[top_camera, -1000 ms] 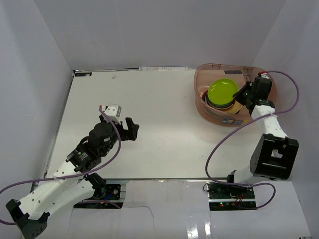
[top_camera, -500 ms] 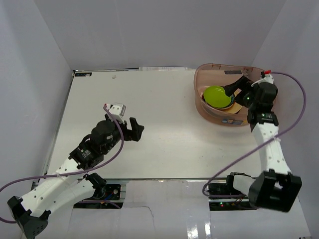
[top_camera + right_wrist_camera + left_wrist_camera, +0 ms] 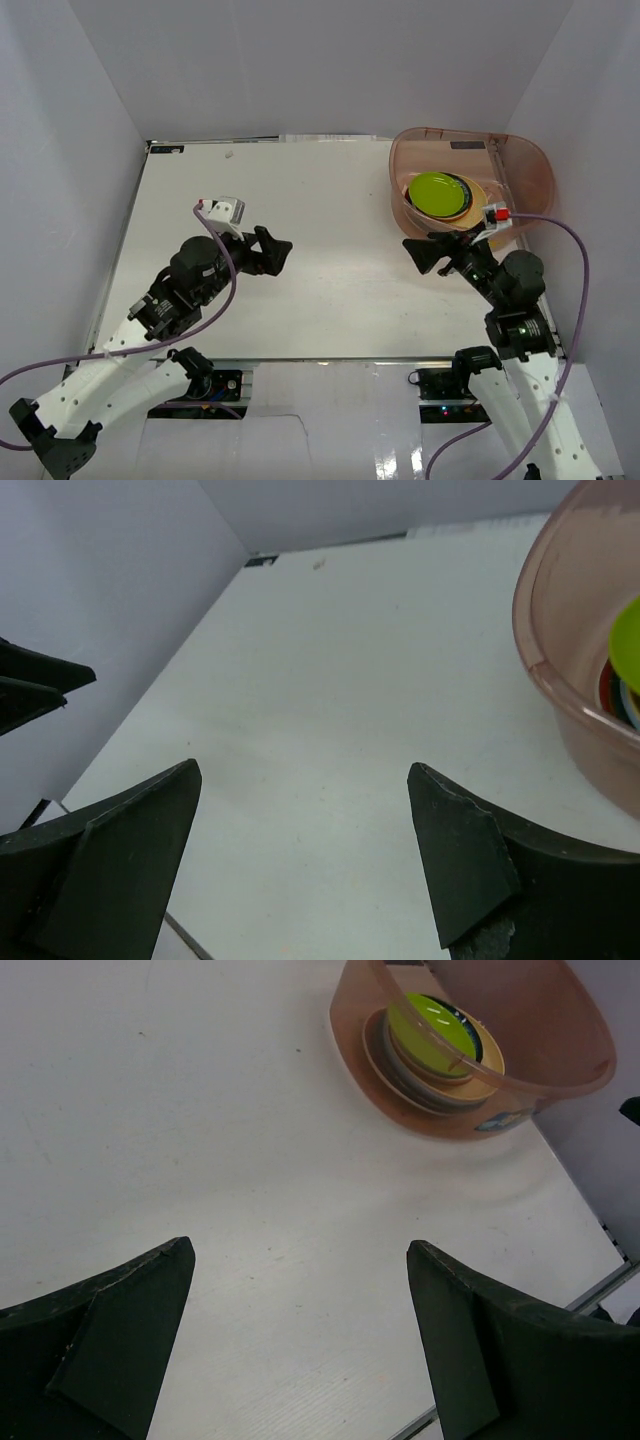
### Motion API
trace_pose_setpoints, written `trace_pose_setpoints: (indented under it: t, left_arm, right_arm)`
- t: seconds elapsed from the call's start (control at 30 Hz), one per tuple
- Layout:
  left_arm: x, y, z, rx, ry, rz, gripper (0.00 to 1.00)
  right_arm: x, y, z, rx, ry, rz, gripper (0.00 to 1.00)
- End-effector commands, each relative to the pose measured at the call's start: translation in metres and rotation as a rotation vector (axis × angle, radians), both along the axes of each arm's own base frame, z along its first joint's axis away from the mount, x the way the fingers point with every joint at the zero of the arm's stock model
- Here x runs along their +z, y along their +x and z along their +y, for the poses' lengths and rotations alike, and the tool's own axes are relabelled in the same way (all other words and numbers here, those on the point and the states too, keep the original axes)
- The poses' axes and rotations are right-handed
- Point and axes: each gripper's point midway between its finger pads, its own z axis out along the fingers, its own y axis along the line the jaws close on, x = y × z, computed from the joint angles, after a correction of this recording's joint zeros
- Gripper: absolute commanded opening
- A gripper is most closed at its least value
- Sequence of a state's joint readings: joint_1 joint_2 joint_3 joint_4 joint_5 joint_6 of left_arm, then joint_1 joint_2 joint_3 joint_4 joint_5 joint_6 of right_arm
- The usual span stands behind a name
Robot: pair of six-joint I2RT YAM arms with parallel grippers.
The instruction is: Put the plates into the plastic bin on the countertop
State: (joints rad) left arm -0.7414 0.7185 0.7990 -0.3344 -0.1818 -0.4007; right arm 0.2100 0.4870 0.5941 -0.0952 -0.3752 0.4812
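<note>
We see the pink-brown see-through bin [image 3: 523, 160] standing at the far right corner of the white counter [image 3: 310, 190], close to the right wall [image 3: 590, 110]. Inside it the plates [image 3: 443, 203] lie in one stack, set toward the bin's left side. A lime green plate [image 3: 437, 192] lies on top, flat and facing up. Under it we make out a dark rim and then a wider tan plate [image 3: 479, 199]. In the right wrist view thin red and blue edges show lower in the stack, but we cannot count how many plates there are. Every plate we can see is inside the bin. The right hand [image 3: 424, 257] hovers over the counter just beside the bin's near left corner, outside the bin and pointing left. Its two black fingers [image 3: 120, 850] stand wide apart with only bare counter showing between them, so it holds nothing. The left hand [image 3: 278, 254] is over the left middle of the counter, well apart from the bin, and points right toward the other hand. Its fingers are spread just as wide, again with nothing between them. From the left wrist we look across the counter at the bin and the green plate inside it. A purple cable [image 3: 228, 290] runs along the left arm, and another loops beside the right arm.
</note>
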Motion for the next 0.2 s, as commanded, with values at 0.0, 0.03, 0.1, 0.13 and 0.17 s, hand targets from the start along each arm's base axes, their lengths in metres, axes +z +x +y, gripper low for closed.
trace_pose_setpoints:
  t: [0.0,0.03,0.1,0.13,0.17]
  left_arm:
    - [0.043,-0.004,0.011,0.031,-0.074,-0.082,0.98]
    - [0.050,-0.006,0.009,0.012,-0.090,-0.099,0.98]
    - [0.058,-0.009,0.007,-0.006,-0.105,-0.127,0.98]
    - [0.067,-0.009,0.007,-0.007,-0.118,-0.142,0.98]
    - [0.074,-0.009,0.008,-0.010,-0.112,-0.164,0.98]
  right_arm:
    - [0.059,-0.013,-0.016,-0.073,-0.015,-0.187,0.90]
    - [0.066,-0.015,-0.020,-0.097,-0.016,-0.209,0.90]
    - [0.073,-0.012,-0.028,-0.144,-0.027,-0.218,0.90]
    - [0.073,-0.008,-0.029,-0.151,-0.035,-0.210,0.90]
    - [0.076,-0.007,-0.030,-0.158,-0.038,-0.201,0.90]
